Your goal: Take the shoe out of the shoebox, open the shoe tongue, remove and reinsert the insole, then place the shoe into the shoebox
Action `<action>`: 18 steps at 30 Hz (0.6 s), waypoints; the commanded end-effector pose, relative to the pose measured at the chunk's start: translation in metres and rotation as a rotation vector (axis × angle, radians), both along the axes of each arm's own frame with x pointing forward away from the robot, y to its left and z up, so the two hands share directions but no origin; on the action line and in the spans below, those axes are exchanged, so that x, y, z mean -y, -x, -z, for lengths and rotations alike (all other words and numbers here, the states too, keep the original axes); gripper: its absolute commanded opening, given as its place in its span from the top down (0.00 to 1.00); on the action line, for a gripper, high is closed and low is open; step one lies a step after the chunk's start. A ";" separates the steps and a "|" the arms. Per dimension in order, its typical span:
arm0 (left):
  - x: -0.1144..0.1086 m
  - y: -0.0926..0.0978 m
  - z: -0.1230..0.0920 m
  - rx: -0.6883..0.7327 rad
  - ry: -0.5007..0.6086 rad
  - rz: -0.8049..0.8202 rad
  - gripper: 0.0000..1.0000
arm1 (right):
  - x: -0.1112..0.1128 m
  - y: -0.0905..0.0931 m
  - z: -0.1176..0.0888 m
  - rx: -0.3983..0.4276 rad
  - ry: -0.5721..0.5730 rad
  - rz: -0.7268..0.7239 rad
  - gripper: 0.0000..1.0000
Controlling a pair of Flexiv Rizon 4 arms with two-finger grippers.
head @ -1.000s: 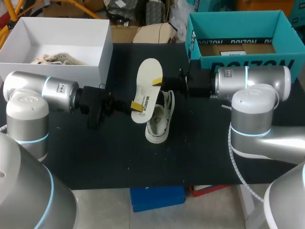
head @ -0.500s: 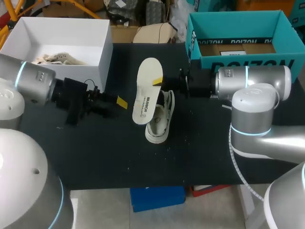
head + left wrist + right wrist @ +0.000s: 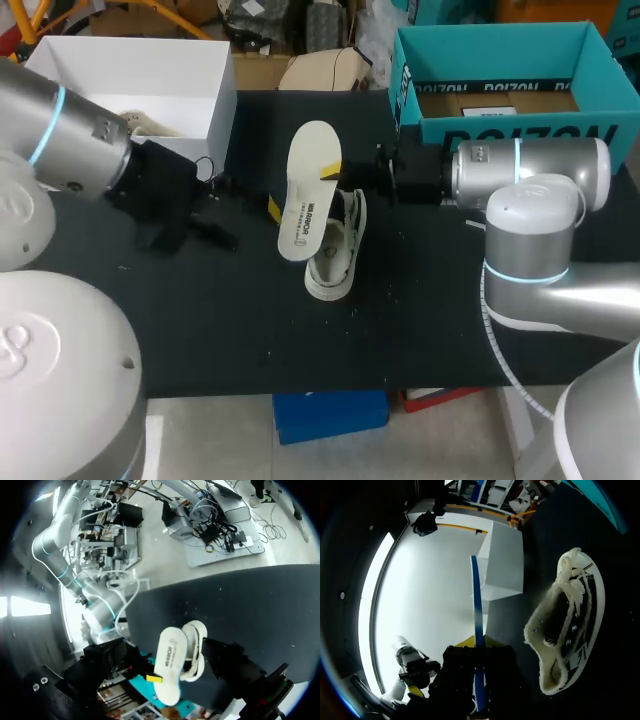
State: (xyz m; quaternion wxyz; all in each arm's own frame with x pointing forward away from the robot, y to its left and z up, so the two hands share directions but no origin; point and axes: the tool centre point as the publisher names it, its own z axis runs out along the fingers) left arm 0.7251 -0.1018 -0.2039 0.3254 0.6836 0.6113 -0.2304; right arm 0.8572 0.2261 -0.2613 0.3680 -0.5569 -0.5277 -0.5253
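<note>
Insole (image 3: pixel 308 195): white, out of the shoe, held off the table and leaning with its toe end uppermost, off to one side of the shoe's opening. Shoe (image 3: pixel 335 260): pale, laced, resting on the black table (image 3: pixel 400 320) between the two arms, outside both boxes, mouth spread wide. Progress: judged roughly halfway, with the shoe out, the tongue open and the insole removed; outstanding are reinserting the insole and placing the shoe in the shoebox. Right gripper (image 3: pixel 335 172): jaws clamped on the insole's edge near its upper half, the sole seen edge-on between them in the right wrist view. Left gripper (image 3: pixel 252 220): jaws wide apart, holding nothing; one yellow tip lies just beside the insole's heel end and, as far as the head view lets me judge, does not touch it. Shoebox (image 3: pixel 215 110): white, open, at the table's far left, with pale wrapping inside. Teal box (image 3: pixel 500 135): open, at the far right, behind the right arm.
</note>
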 end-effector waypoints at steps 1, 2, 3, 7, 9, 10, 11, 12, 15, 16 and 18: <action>0.021 -0.018 0.006 -0.017 -0.967 -0.167 0.00 | -0.001 0.001 0.000 0.000 0.002 0.004 1.00; 0.024 -0.019 0.006 -0.015 -0.969 -0.164 0.00 | -0.001 0.001 0.000 0.000 0.002 0.004 1.00; 0.026 -0.021 0.005 -0.010 -0.968 -0.161 0.00 | -0.001 0.001 0.000 0.000 0.002 0.004 1.00; 0.033 -0.026 0.004 0.003 -0.955 -0.141 0.00 | -0.001 0.001 0.000 0.000 0.002 0.004 1.00; 0.035 -0.027 0.004 0.007 -0.947 -0.133 0.00 | -0.001 0.001 0.000 0.000 0.002 0.004 1.00; 0.036 -0.028 0.004 0.008 -0.945 -0.131 0.00 | -0.001 0.001 0.000 0.000 0.002 0.004 1.00; 0.037 -0.028 0.005 0.012 -0.939 -0.127 0.00 | -0.001 0.001 0.000 0.000 0.002 0.004 1.00; 0.038 -0.028 0.005 0.009 -0.926 -0.118 0.00 | -0.001 0.001 0.000 0.000 0.002 0.004 1.00; 0.041 -0.029 0.008 0.021 -0.912 -0.104 0.00 | -0.001 0.001 0.000 0.000 0.002 0.004 1.00; 0.042 -0.029 0.008 0.022 -0.911 -0.102 0.00 | -0.001 0.001 0.000 0.000 0.002 0.004 1.00; 0.044 -0.030 0.009 0.033 -0.898 -0.095 0.00 | -0.001 0.001 0.000 0.000 0.002 0.004 1.00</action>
